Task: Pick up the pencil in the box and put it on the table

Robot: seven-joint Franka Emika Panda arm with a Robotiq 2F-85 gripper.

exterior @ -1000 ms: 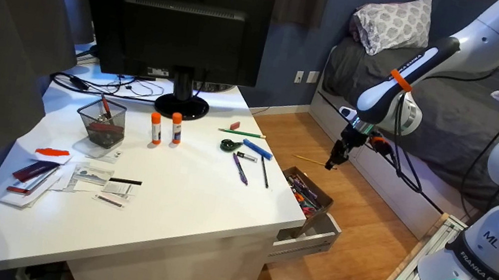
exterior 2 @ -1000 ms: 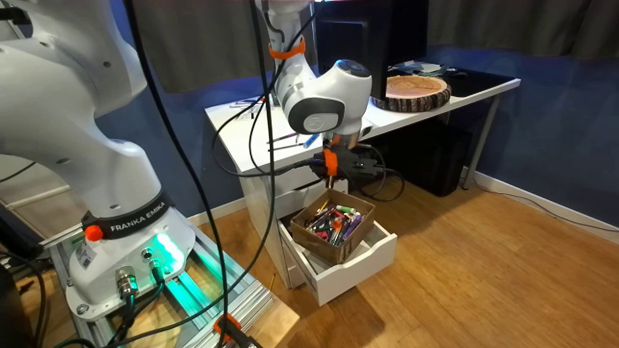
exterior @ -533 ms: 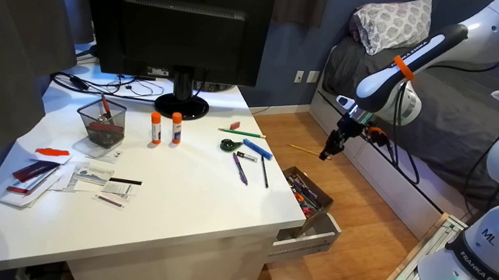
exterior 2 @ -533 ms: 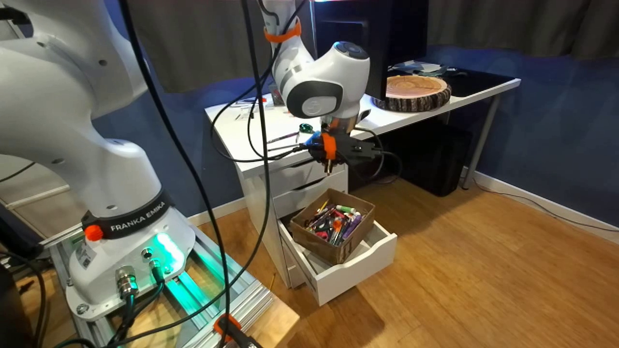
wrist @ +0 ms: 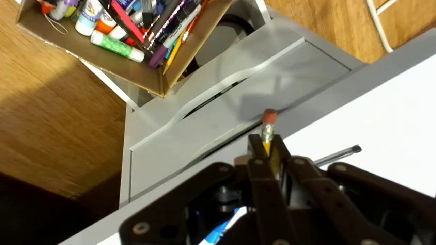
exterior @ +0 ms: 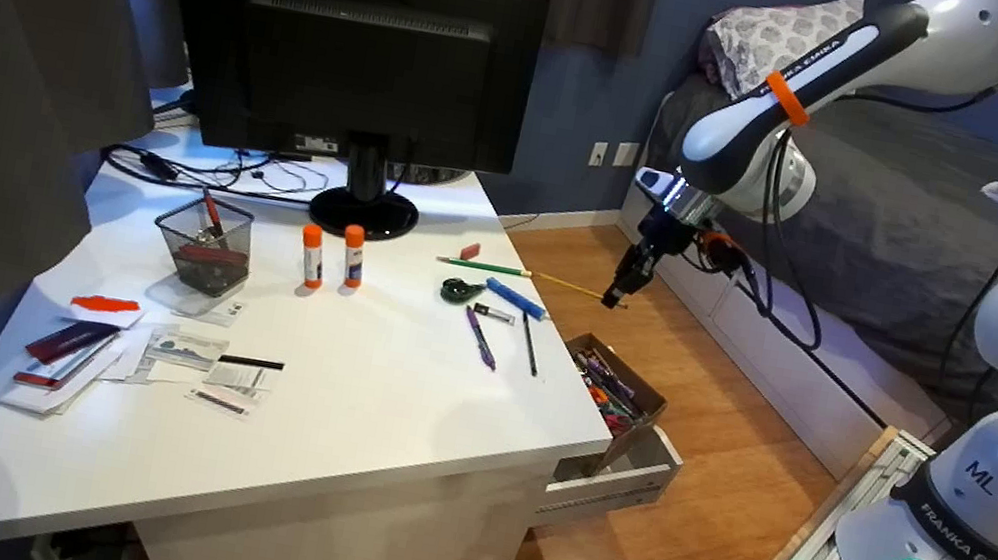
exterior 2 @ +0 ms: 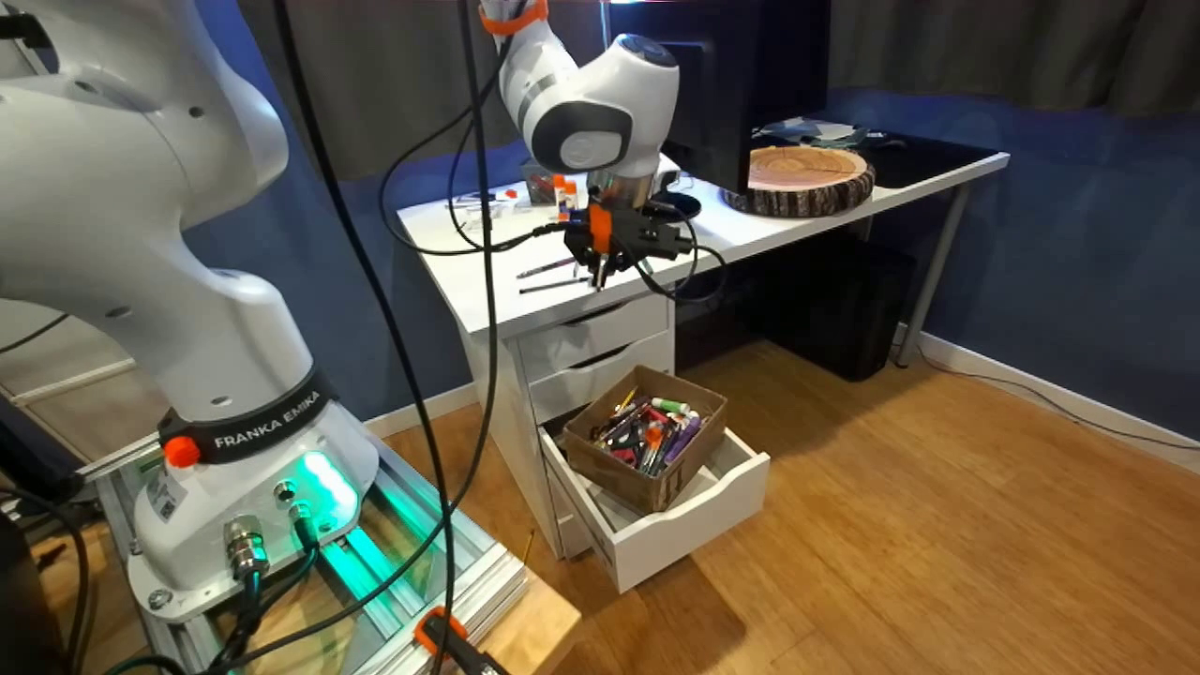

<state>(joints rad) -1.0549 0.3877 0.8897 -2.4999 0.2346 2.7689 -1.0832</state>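
My gripper [exterior: 613,299] is shut on a yellow pencil [exterior: 571,285], which sticks out sideways. In the wrist view the pencil's red eraser end [wrist: 269,117] pokes out past the fingertips [wrist: 267,144]. In an exterior view the gripper [exterior 2: 600,279] shows above the near edge of the white desk [exterior 2: 469,281], the table; the pencil is mostly hidden there. A brown cardboard box [exterior 2: 609,478] full of pens and markers stands in the white pull-out drawer [exterior 2: 694,534], below the gripper. The desk top [exterior: 377,402] shows wide in an exterior view.
On the desk lie a green pencil [exterior: 486,267], a blue marker [exterior: 515,299], a purple pen [exterior: 480,338] and a dark pencil [exterior: 530,344] near the gripper's side. Glue sticks [exterior: 354,258], a mesh basket [exterior: 205,249] and a monitor [exterior: 343,61] stand farther in.
My gripper has risen and moved from over the cardboard box toward the desk, with the yellow pencil held throughout. The box and the drawer have not moved.
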